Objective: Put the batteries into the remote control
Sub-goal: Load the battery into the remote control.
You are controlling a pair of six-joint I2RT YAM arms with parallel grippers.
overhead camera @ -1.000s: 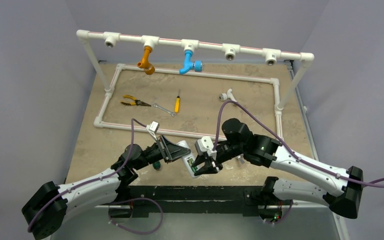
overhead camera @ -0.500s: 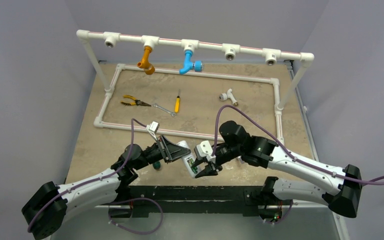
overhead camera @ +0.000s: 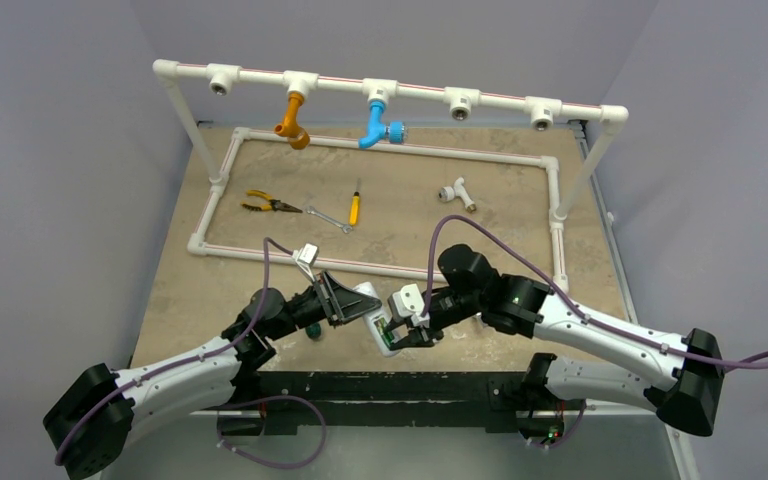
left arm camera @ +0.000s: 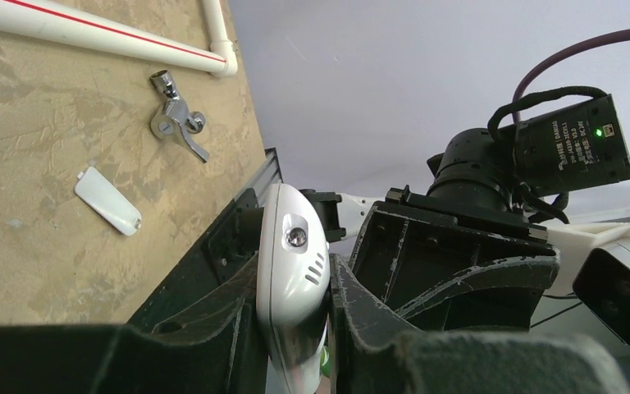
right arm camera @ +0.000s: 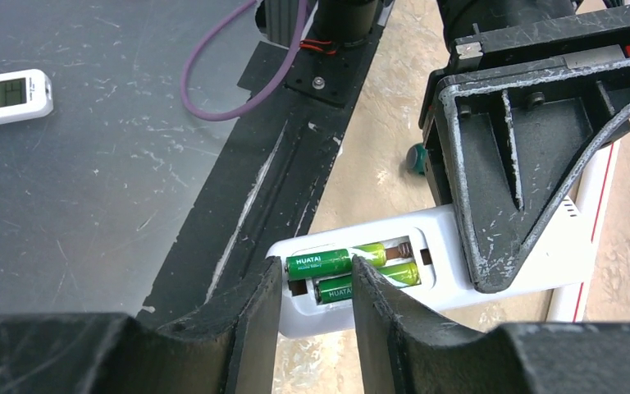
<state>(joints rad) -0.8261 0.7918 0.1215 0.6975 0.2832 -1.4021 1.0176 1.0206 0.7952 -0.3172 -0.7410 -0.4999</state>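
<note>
My left gripper [overhead camera: 348, 304] is shut on the white remote control [overhead camera: 374, 320], holding it just above the table's near edge; the remote's rounded end stands between the fingers [left arm camera: 294, 271]. In the right wrist view the remote control [right arm camera: 426, 291] shows its open back. Two green batteries lie side by side in the recess, the upper [right arm camera: 328, 263] and the lower [right arm camera: 398, 275]. My right gripper [right arm camera: 316, 283] hovers over the recess end with its jaws apart. Its right fingertip [right arm camera: 369, 283] rests over both batteries. Nothing is clamped between the jaws.
A flat white cover plate [left arm camera: 108, 200] and a small metal fitting [left arm camera: 172, 123] lie on the table. Pliers [overhead camera: 265, 204], a wrench [overhead camera: 328, 218], a yellow screwdriver [overhead camera: 354, 208] and a pipe tee [overhead camera: 455, 191] lie inside the white pipe frame [overhead camera: 380, 155]. A dark-green-handled screwdriver [overhead camera: 313, 330] lies beside the left arm.
My right gripper has shifted slightly left and closer over the remote's battery recess. The left arm and the remote have stayed still.
</note>
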